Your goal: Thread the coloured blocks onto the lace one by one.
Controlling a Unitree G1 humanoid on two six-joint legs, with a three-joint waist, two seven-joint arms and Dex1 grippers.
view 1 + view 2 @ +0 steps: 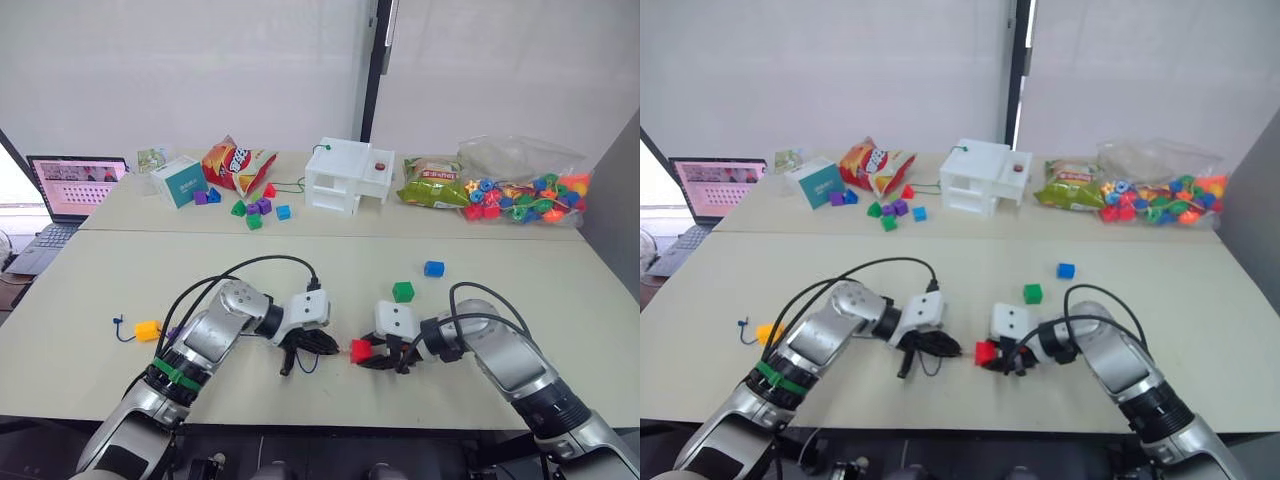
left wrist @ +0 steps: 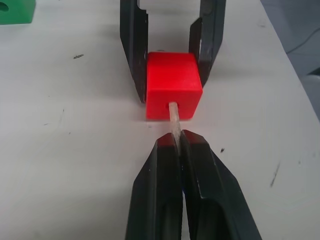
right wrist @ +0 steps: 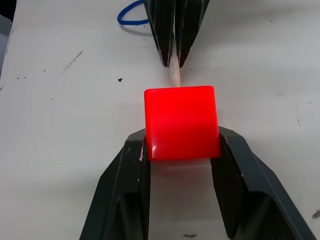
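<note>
Bare table (image 1: 120, 275) lies open around both arms; the green block (image 1: 403, 291) sits just beyond the right gripper (image 1: 372, 351).

No legible text, numbers or brand names. Printing on the teal box (image 1: 180, 181), the red snack bag (image 1: 236, 163), the green packet (image 1: 432, 183) and the laptop screen (image 1: 78, 184) cannot be read.

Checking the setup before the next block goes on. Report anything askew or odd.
Nothing stands out. The right tool grips the red block squarely, and the left tool pinches the lace's pale tip, which enters the block's hole straight. The green block and the blue block sit upright.
</note>
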